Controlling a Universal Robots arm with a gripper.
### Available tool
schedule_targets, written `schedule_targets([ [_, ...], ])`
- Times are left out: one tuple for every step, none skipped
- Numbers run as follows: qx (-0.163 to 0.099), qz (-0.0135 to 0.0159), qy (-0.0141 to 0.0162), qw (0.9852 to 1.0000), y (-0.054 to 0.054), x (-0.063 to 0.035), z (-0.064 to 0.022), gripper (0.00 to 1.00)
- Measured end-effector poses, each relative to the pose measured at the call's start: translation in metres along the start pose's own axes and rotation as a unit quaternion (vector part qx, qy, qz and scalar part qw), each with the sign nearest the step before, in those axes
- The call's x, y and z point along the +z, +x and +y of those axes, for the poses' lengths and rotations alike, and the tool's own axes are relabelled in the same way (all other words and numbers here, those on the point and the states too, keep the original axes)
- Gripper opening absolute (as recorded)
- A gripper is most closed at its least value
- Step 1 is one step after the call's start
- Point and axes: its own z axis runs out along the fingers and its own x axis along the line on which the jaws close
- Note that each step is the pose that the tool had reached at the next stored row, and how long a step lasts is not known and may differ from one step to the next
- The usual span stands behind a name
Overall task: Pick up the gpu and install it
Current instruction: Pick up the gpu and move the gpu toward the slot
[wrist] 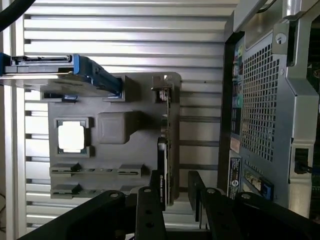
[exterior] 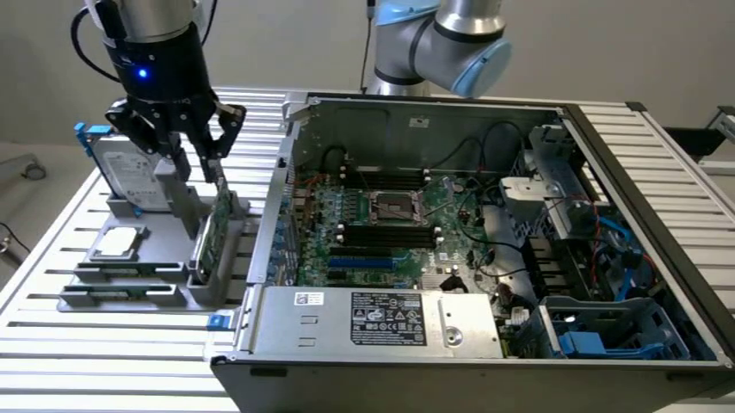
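The gripper [exterior: 198,163] [wrist: 174,176] hangs over the grey holder [exterior: 155,258] [wrist: 135,150] on the slatted table [exterior: 69,344], its jaws open; the gpu [exterior: 216,225] [wrist: 168,145] stands on edge in a slot along the holder's edge nearest the case [exterior: 293,374] [wrist: 265,100], green board facing the case, black shroud facing away; in the wrist view a finger [wrist: 150,210] lies on each side of the card, not clamped on it; a drive [exterior: 120,172] [wrist: 50,75] with blue frame stands at the holder's far end; a square chip [exterior: 119,243] [wrist: 71,137] lies in a pocket mid-holder; the open case lies just beside the holder, on the exterior view's right, motherboard [exterior: 379,224] exposed.
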Motion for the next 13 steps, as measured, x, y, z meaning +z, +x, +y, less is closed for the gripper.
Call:
schedule_targets([
  [-0.002,0.0000,0.0000,1.0000,0.001,0.0018,-0.0003,0.36],
  [-0.003,0.0001,0.0000,1.0000,0.002,0.0037,-0.0006,0.36],
  [-0.005,0.0001,0.0000,1.0000,0.003,0.0057,-0.0009,0.36],
  [-0.007,0.0002,0.0000,1.0000,0.004,0.0075,-0.0013,0.36],
  [-0.009,0.0003,0.0001,1.0000,0.004,0.0093,-0.0016,0.36],
  [-0.011,0.0003,0.0000,0.9999,0.005,0.0112,-0.0019,0.36],
  [-0.013,0.0004,0.0001,0.9999,0.006,0.0130,-0.0021,0.36],
  [-0.015,0.0004,0.0001,0.9999,0.007,0.0149,-0.0022,0.36],
  [-0.017,0.0005,0.0002,0.9999,0.009,0.0168,-0.0022,0.36],
  [-0.020,0.0006,0.0003,0.9998,0.010,0.0187,-0.0023,0.36],
  [-0.023,0.0007,0.0005,0.9997,0.012,0.0206,-0.0023,0.36],
  [-0.027,0.0008,0.0007,0.9996,0.012,0.0224,-0.0024,0.36],
  [-0.031,0.0009,0.0009,0.9995,0.013,0.0242,-0.0024,0.36],
])
